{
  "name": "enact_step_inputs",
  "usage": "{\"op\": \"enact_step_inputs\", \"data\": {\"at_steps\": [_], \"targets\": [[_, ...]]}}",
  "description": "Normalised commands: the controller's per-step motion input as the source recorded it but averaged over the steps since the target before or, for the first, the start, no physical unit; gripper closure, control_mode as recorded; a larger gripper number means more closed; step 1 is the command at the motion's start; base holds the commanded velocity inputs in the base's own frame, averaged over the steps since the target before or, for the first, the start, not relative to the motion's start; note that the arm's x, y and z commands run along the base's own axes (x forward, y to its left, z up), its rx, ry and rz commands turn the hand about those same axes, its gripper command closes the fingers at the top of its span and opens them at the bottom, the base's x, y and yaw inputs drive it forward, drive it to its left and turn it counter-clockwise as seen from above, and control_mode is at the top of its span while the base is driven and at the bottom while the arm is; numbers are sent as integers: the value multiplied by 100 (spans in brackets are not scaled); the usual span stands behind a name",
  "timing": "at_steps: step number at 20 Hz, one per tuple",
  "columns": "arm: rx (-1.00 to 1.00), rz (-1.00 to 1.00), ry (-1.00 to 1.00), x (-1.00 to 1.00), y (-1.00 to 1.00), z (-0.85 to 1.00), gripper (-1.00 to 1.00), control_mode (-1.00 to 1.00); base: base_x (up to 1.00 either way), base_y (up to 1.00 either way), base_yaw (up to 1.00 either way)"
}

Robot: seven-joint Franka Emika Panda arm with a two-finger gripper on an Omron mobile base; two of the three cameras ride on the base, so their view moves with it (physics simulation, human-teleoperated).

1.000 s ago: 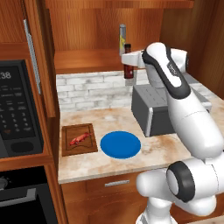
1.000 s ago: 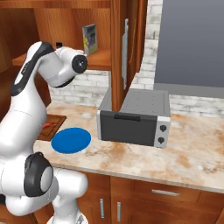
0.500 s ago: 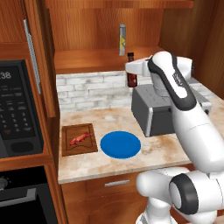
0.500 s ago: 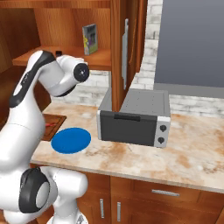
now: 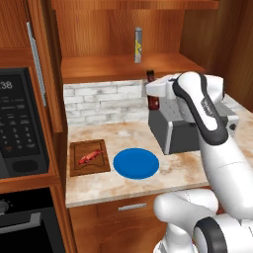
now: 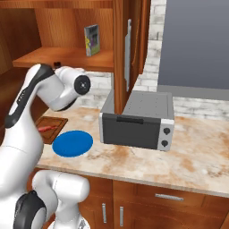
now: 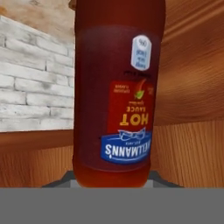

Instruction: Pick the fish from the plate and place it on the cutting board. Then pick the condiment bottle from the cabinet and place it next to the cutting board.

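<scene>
The fish (image 5: 88,157) is seen lying on the cutting board (image 5: 89,157), beside the blue plate (image 5: 136,163) on the table (image 5: 138,185), so the first half of the task is judged done. The condiment bottle (image 5: 152,96) is held upright in the gripper (image 5: 154,94), clear of the cabinet (image 5: 128,66) shelf and above the table, in front of the brick backsplash (image 5: 106,101) and just beside the toaster oven (image 5: 185,129). In the hand view the condiment bottle appears close up, label upside down because the camera is rolled, and the gripper is taken to be clamped on its body, although the fingertips themselves cannot be made out there. Several risks are judged from here. The grip sits on a smooth, rounded body, so the bottle could slip or twist if the arm is swung quickly toward the board. The toaster oven stands close to the path, and its top corner could be clipped by the bottle or the wrist if the descent is started too early. The plate lies between the bottle and the board, so a low sweep could knock it or shove it into the board and disturb the fish. A release made with the base not yet on the table, or with the bottle tilted, would likely tip so narrow a bottle. A placement too far over would put it on the board or the plate rather than next to the board. The grey box (image 5: 138,45) on the shelf is well apart and is not thought to be at risk.
</scene>
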Motion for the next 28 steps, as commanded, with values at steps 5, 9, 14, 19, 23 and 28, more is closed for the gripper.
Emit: {"op": "enact_step_inputs", "data": {"at_steps": [5, 9, 14, 19, 23, 28], "targets": [[1, 0, 4, -48, 0, -8, 100, -100, 0, 0, 0], [1, 0, 3, -50, 1, -13, 100, -100, 0, 0, 0], [3, 0, 3, -46, 6, -20, 100, -100, 0, 0, 0], [6, 1, 1, -39, 14, -36, 100, -100, 0, 0, 0], [5, 2, 3, -12, 1, -20, 100, -100, 0, 0, 0], [1, 3, 4, 0, -6, -22, 100, -100, 0, 0, 0]]}}
